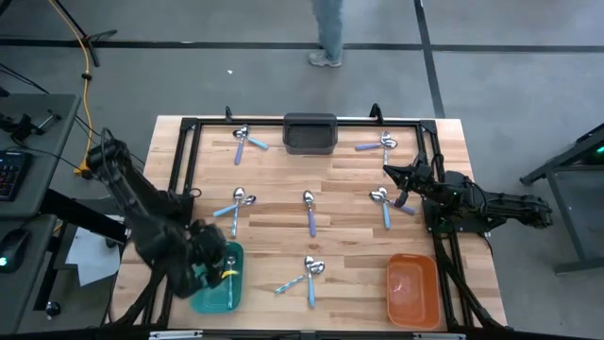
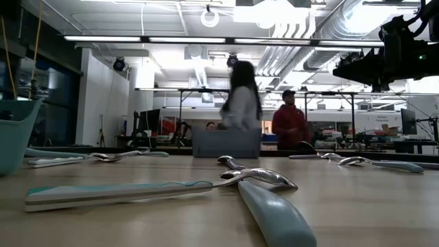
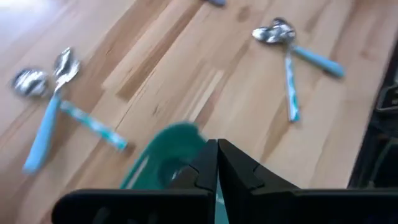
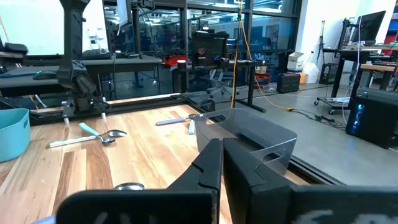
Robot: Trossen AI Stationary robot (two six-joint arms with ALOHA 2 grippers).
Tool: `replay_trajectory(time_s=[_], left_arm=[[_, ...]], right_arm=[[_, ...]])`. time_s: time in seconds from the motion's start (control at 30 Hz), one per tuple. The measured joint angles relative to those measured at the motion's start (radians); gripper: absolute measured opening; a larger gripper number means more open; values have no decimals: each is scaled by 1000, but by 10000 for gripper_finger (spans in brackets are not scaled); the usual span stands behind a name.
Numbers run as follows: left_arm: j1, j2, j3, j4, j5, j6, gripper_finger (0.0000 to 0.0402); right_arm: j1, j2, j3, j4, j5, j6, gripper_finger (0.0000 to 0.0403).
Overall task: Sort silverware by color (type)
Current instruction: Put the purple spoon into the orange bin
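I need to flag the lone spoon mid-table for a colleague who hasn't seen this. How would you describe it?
Start from the dark bin at the table's far edge, midway along. Come straight toward the near edge to the first spoon: bowl toward the bin, handle pointing away. Every other spoon outside the teal bin lies crossed or touching a partner, such as the pair beyond it; this one lies by itself.

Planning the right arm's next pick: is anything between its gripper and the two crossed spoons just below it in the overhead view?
Nothing visible does. The right gripper sits just above the crossed spoons, with only bare table between them.
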Motion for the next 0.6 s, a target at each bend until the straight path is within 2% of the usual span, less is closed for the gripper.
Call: replay_trajectory(time_s=[0.3, 0.47, 0.6], left_arm=[[278, -206, -227, 459, 140, 587, 0], [402, -244, -293, 656, 237, 789, 0], [461, -238, -299, 711, 276, 904, 0]], right_arm=[[0, 0, 0, 0, 0, 0, 0], [0, 0, 0, 0, 0, 0, 0], [0, 0, 0, 0, 0, 0, 0]])
